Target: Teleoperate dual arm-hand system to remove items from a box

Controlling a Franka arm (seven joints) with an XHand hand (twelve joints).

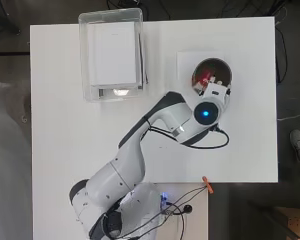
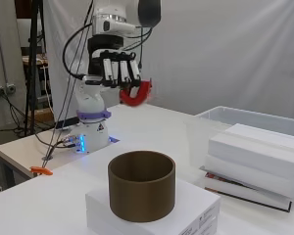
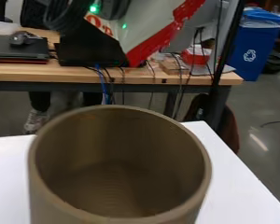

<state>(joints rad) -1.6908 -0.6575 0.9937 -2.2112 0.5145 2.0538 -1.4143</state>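
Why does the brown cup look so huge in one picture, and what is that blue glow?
Wrist view: the brown cylindrical container sits close to the lens, so it fills the picture. Overhead view: a blue light glows on the arm near the hand. Side view: blue lights shine at the arm's base.

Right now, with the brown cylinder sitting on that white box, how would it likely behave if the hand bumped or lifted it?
The brown cylinder looks rigid, hollow and open-topped, so probably light. Wide and squat, it seems unlikely to tip; a bump would more likely slide it across the white box. On its side, it could roll.
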